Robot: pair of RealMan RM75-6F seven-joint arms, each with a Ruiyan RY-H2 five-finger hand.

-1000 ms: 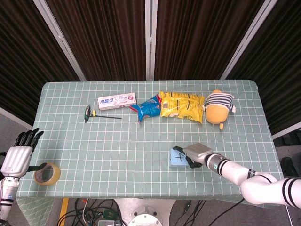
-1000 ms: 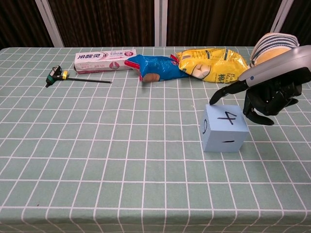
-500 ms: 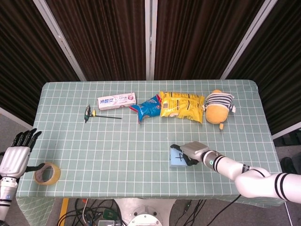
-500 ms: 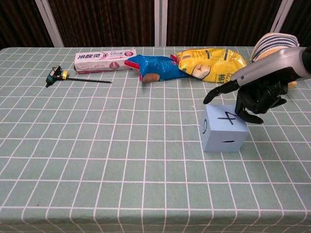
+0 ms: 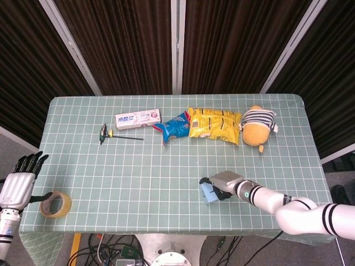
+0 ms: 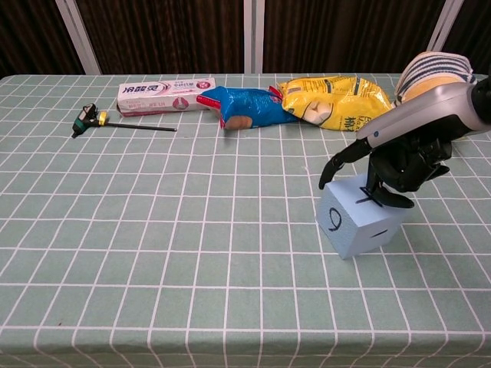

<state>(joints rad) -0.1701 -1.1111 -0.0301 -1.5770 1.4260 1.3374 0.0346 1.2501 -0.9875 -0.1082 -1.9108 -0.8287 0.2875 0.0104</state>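
A light blue cube point(image 5: 209, 192) point(image 6: 357, 226) with handwritten numbers sits near the table's front right, tipped up onto one edge. My right hand point(image 5: 227, 180) point(image 6: 403, 153) grips it from above. A finger lies against the cube's left top corner and the thumb curls over its top right. My left hand point(image 5: 15, 187) shows only in the head view, off the table's left edge, with its fingers straight and holding nothing. The nearest thing to it is a roll of tape point(image 5: 56, 204).
Along the back of the green checked table point(image 5: 138, 177) lie a T-handle tool point(image 5: 113, 133) point(image 6: 100, 119), a toothpaste box point(image 5: 137, 118) point(image 6: 165, 96), a blue snack bag point(image 5: 175, 126) point(image 6: 245, 107), a yellow chip bag point(image 5: 215, 125) point(image 6: 334, 100) and a striped plush toy point(image 5: 258, 127) point(image 6: 430, 73).
My right hand moved left and closed on the cube. The cube, flat before, is now tipped on one edge. The left hand barely moved.
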